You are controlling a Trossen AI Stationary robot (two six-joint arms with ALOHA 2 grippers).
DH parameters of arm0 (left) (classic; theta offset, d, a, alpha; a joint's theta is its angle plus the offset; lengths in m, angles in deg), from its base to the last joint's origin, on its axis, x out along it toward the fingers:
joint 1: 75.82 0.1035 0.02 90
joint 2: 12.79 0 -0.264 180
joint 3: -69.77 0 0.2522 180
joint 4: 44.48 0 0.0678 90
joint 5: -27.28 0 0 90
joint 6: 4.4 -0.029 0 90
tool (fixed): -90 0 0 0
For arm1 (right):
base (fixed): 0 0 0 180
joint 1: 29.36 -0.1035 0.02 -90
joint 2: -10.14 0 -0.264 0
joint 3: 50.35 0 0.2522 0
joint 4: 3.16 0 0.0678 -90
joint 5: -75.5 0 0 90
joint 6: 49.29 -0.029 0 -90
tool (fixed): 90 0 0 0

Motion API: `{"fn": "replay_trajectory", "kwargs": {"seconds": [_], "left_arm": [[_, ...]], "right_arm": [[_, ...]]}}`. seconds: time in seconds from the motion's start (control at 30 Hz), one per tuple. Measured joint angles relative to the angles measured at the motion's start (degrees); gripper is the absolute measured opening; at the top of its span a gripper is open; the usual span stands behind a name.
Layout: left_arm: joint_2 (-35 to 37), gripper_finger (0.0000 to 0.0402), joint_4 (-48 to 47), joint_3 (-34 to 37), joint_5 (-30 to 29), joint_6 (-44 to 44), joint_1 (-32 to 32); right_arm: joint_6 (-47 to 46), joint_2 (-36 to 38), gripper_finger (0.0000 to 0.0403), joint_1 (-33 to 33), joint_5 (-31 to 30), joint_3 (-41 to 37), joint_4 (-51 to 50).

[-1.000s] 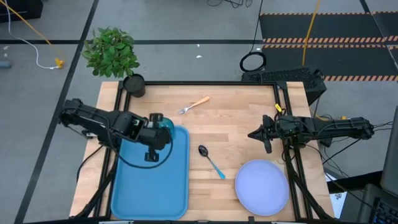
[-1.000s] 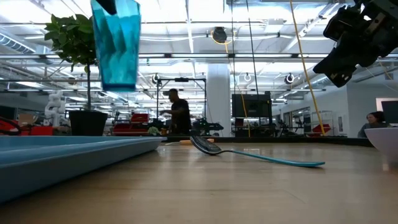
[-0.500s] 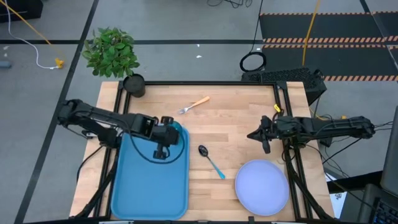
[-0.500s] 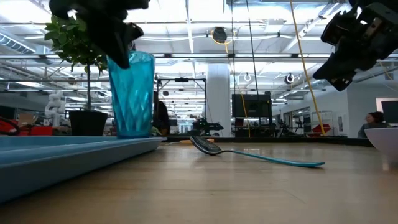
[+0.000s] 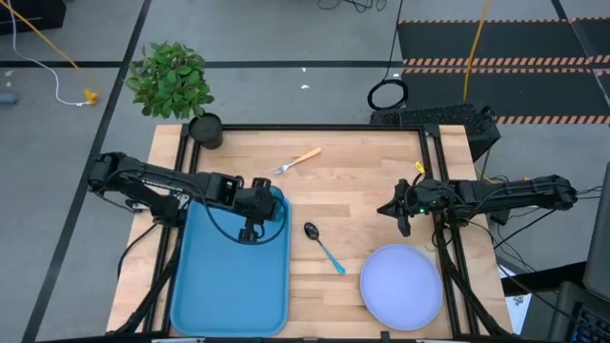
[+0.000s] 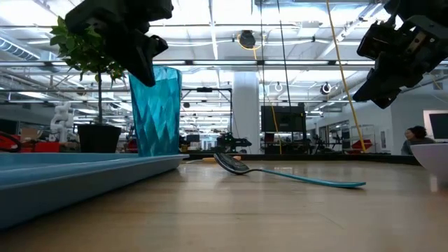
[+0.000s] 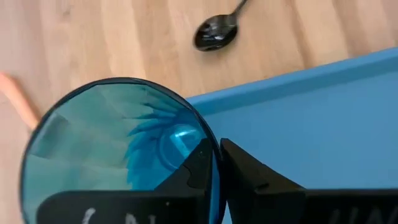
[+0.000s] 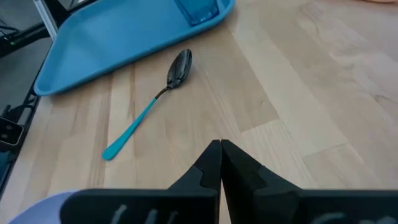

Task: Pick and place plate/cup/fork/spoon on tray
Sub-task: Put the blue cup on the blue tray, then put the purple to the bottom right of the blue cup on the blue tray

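Note:
The teal-blue cup (image 5: 274, 202) stands upright at the far right corner of the blue tray (image 5: 224, 276), and my left gripper (image 5: 259, 206) is shut on its rim. In the low view the cup's (image 6: 155, 112) base is hidden behind the tray's rim (image 6: 91, 164). The spoon (image 5: 324, 246) lies on the wood right of the tray. The orange-handled fork (image 5: 297, 159) lies farther back. The pale plate (image 5: 401, 286) rests at the near right. My right gripper (image 5: 383, 209) is shut and empty, hovering above the table right of the spoon. My left gripper pinches the cup's rim wall (image 7: 214, 163) on the side toward the tray's middle, one finger (image 7: 194, 169) inside the cup and one (image 7: 249, 174) outside. The fingers come from above, pointing down. The cup stays upright, its base down at tray level; whether it rests there is hidden.
A green plant (image 5: 172, 78) in a black pot (image 5: 205, 131) stands at the table's far left corner. Bare wood lies between the spoon and the fork. People show in the room behind the table in the low view.
My left gripper has carried the cup toward the table's right edge and down. The cup was lifted well above the tray and now stands upright with its base at tray level, at the tray's far right corner.

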Motion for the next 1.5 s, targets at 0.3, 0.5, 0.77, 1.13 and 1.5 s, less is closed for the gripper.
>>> {"fn": "replay_trajectory", "kwargs": {"seconds": [0.3,0.5,0.77,1.13,1.5], "left_arm": [[-0.18,0.0080,1.14,0.18,-4.03,2.73,0.02],[-0.17,0.0136,1.69,-1.63,-8.21,3.37,-0.29],[-0.13,0.0173,0.04,-8.60,-8.24,4.14,-2.55],[-0.10,0.0175,7.48,-14.41,-8.57,12.94,-9.46],[-3.85,0.0175,15.51,-14.40,-17.85,9.44,-22.86]], "right_arm": [[-4.48,-1.82,0.0000,-2.75,3.15,0.00,0.07],[-4.76,-3.34,0.0000,-6.79,3.15,0.00,1.51],[-6.60,-8.02,0.0032,-14.43,2.36,0.00,2.82],[-11.15,-13.85,0.0133,-18.65,-0.41,0.00,2.69],[-11.40,-20.59,0.0141,-19.98,-1.53,0.00,-2.30]]}}
